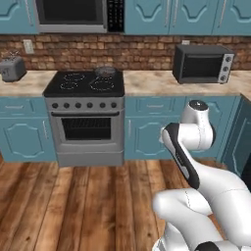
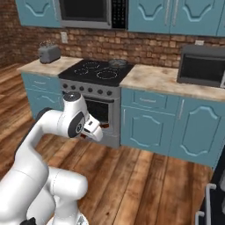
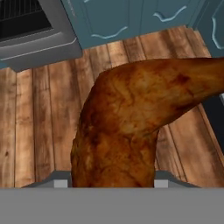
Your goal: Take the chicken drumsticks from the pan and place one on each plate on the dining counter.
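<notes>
A glossy orange-brown chicken drumstick (image 3: 131,118) sits between my fingertips (image 3: 61,184) over the wooden floor, close to the camera, with my gripper (image 3: 111,183) shut on it. In the right base view the gripper (image 2: 94,130) hangs low in front of the oven, and bits of the red-brown drumstick (image 2: 83,136) poke out beside it. The small dark pan (image 1: 105,72) (image 2: 117,63) rests on the stove's back right burner, far from the hand. Whether anything lies in the pan is too small to tell. The plates and the dining counter are out of view.
The black stove top (image 1: 84,83) sits above a grey oven (image 1: 87,128) between teal cabinets (image 2: 149,123). A toaster (image 1: 12,68) stands at the left on the worktop and a toaster oven (image 1: 203,63) at the right. Wooden floor (image 1: 78,206) lies ahead of the base.
</notes>
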